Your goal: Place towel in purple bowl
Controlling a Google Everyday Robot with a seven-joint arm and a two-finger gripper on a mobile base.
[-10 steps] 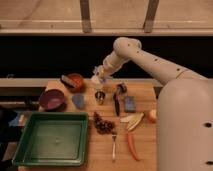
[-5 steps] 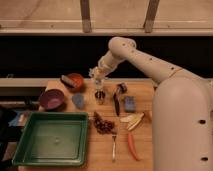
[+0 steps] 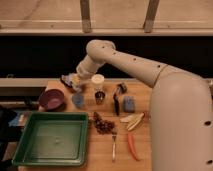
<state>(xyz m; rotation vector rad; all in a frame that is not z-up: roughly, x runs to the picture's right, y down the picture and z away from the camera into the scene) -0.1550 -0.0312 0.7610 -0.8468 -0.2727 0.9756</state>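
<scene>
The gripper point(image 3: 76, 80) hangs well above the back left part of the table point(image 3: 142, 150), its fingers together on the towel point(image 3: 73, 79), a pale bunch of cloth at the end of the white arm point(image 3: 130, 62). It sits just beyond and to the right of the purple bowl point(image 3: 51, 99), which stands near the table's left edge, apart from the cloth. Behind the gripper something orange-red shows, mostly hidden. A grey-blue rounded object point(image 3: 78, 100) lies just right of the bowl. A white cup point(image 3: 98, 81) stands beside the gripper, with a small dark cup point(image 3: 99, 96) in front of it. Farther right lie a black tool point(image 3: 117, 100) and a blue sponge point(image 3: 129, 103). A green tray point(image 3: 22, 145) fills the near left corner. Near it are a dark cluster point(image 3: 102, 125), a fork point(image 3: 114, 142), a carrot point(image 3: 132, 146) and banana pieces point(image 3: 133, 121).
</scene>
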